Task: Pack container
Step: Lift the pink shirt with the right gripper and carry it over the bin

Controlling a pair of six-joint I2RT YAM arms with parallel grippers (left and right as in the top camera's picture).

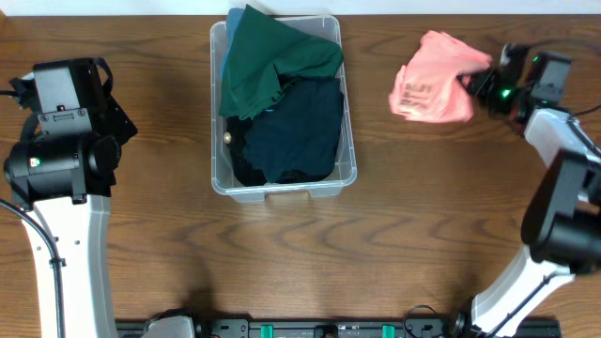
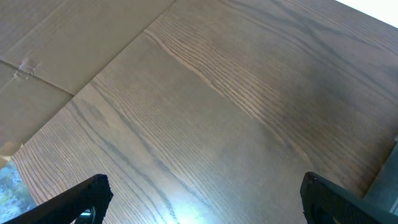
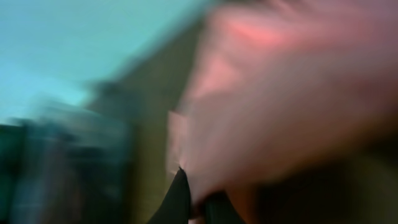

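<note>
container (image 1: 282, 192) sits far-centre on desk (image 1: 160, 244) holding green garment (image 1: 272, 56) and dark garment (image 1: 300, 131), right pincer (image 1: 479, 84) pinching pink garment (image 1: 432, 89) at far right, probably to carry it over, left pincer (image 2: 205, 186) spread, idle at left.

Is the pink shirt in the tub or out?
Out: the right gripper holds the pink shirt in its jaws, apart from the container.
</note>
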